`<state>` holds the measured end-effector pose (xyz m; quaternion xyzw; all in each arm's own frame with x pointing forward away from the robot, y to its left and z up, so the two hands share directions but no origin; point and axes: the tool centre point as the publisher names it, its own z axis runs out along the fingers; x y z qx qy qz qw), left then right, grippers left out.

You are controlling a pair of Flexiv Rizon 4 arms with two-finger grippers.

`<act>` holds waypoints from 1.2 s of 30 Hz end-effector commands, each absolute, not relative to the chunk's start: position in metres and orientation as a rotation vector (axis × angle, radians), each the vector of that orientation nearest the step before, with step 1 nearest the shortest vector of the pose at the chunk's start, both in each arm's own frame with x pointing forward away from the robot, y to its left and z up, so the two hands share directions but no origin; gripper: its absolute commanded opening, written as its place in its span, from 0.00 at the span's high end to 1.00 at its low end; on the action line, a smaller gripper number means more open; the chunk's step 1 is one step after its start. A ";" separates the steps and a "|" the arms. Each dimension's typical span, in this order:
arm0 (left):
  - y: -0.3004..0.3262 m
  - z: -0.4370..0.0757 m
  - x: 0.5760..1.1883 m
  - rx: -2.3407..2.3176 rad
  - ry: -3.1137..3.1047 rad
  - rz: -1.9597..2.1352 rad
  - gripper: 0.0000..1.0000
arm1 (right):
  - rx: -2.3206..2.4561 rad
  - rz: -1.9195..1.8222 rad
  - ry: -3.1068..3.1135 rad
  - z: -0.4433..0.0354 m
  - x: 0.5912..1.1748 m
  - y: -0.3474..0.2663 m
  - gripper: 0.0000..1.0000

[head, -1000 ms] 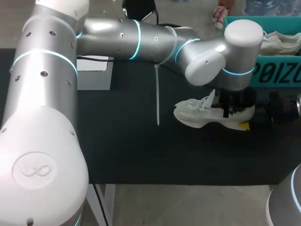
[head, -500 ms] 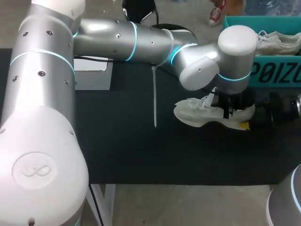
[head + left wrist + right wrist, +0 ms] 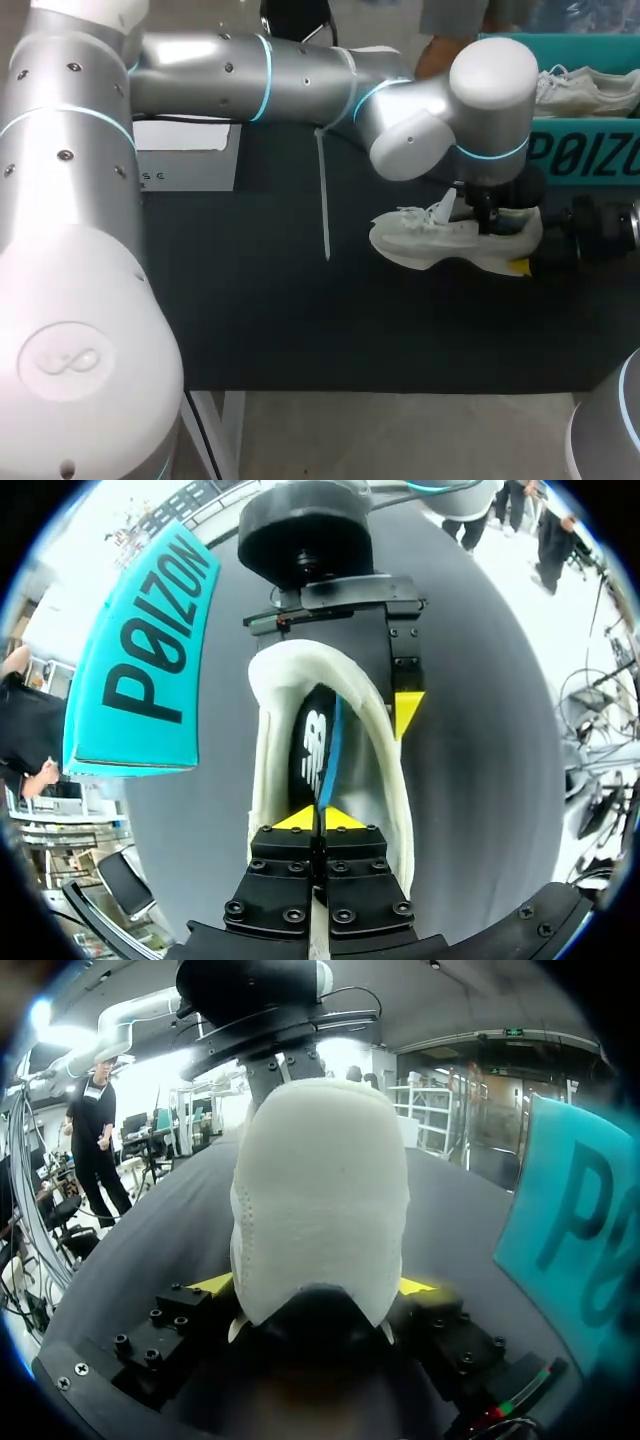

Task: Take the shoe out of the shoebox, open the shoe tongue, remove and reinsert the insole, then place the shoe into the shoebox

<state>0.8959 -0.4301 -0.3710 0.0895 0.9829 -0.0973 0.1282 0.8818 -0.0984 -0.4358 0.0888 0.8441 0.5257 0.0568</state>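
We count two white shoes, one shoebox, one insole and our two grippers. The shoe [image 3: 430,240] we are working on stands on its sole on the dark surface [image 3: 250,310]. The teal shoebox [image 3: 585,155] stands just behind its heel, and the second shoe [image 3: 590,90] lies inside that box. The left gripper [image 3: 320,818] is down in the shoe's opening, its yellow tips pinched together on the edge of the dark insole [image 3: 312,745]. The right gripper [image 3: 315,1285] is at the shoe's heel, clamped on it from both sides.

The left wrist view looks down into the shoe. There we see the insole, a blue stripe running along it to the pinched tips, and one yellow tip of the right gripper against the outside of the heel. Only the right wrist view shows both right tips, one on each side of the heel. Only the head view shows the second shoe; there the shoe hides the left gripper's yellow tips.
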 end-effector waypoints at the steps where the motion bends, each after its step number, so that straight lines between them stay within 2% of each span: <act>1: -0.430 -0.359 0.897 0.252 2.851 -0.290 1.00 | 0.272 1.591 2.563 -0.449 0.880 -0.096 1.00; 22: -0.415 -0.329 0.909 0.132 2.867 -0.367 1.00 | 0.272 1.591 2.563 -0.449 0.880 -0.096 1.00; 36: -0.420 -0.328 0.875 0.240 2.886 -0.470 1.00 | 0.272 1.591 2.563 -0.449 0.880 -0.096 1.00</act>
